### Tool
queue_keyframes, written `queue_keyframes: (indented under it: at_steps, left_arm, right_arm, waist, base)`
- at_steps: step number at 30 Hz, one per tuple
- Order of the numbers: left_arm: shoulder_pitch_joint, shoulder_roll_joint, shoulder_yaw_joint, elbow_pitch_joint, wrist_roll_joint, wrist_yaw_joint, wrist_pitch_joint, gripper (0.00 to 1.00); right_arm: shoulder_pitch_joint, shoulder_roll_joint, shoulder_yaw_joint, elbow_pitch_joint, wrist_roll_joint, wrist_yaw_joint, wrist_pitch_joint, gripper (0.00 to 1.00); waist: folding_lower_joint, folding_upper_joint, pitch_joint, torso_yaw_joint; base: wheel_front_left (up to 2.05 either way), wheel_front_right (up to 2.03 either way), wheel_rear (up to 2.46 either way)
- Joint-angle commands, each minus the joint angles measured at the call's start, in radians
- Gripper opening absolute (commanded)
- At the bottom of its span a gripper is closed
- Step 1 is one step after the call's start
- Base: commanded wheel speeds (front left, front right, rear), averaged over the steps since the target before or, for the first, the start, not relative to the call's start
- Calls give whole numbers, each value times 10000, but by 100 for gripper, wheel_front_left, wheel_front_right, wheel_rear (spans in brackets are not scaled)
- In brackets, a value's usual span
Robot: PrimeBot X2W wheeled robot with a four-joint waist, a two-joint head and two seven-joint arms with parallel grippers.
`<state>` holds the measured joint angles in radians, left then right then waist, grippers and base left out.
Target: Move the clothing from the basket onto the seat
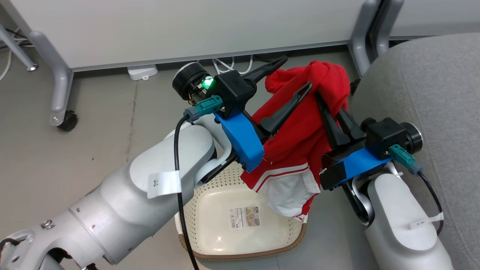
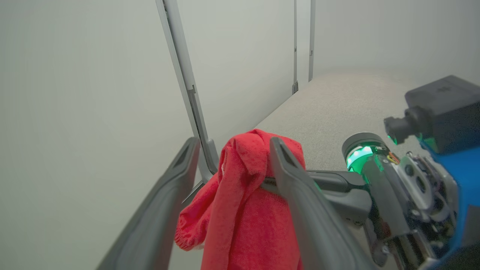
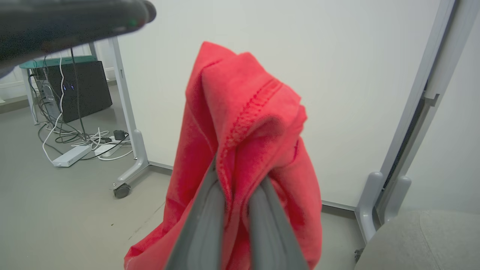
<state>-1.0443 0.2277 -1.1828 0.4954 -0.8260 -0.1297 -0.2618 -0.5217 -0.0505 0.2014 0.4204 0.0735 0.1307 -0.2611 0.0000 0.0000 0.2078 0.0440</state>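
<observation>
The red clothing (image 1: 307,127) hangs in the air above the right end of the basket (image 1: 243,257), its white panel and striped trim dangling lowest. My right gripper (image 1: 330,103) is shut on the top fold of the clothing (image 3: 243,112), and the cloth drapes over both fingers (image 3: 210,217). My left gripper (image 1: 297,71) stands open just left of it, with the red fabric (image 2: 243,168) between its spread fingers (image 2: 292,180) but not pinched. The cream basket sits on the floor with its label showing. The grey seat (image 1: 431,93) is immediately to the right of both grippers.
White partition panels stand behind on grey legs with castors (image 1: 68,120). A white power strip (image 1: 141,72) and cables lie at their foot. A dark computer tower (image 3: 84,90) with tangled cables stands further left. Grey floor surrounds the basket.
</observation>
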Motion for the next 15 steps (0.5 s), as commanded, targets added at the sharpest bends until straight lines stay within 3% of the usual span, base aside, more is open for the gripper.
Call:
queue_keyframes:
  at_steps: [1,15]
  left_arm:
    - [122,62,36,-19,63,-12,-48,100]
    - [283,344,-112,-89,331,-1,-48,100]
  right_arm:
    - [91,2,-78,-163,-44,1,-63,0]
    - [676,4,-1293,-1506,-355,1,-61,0]
  waist:
    - [0,0,81,-196]
    - [0,0,615,-1873]
  base:
    - [0,0,0]
    - [0,0,0]
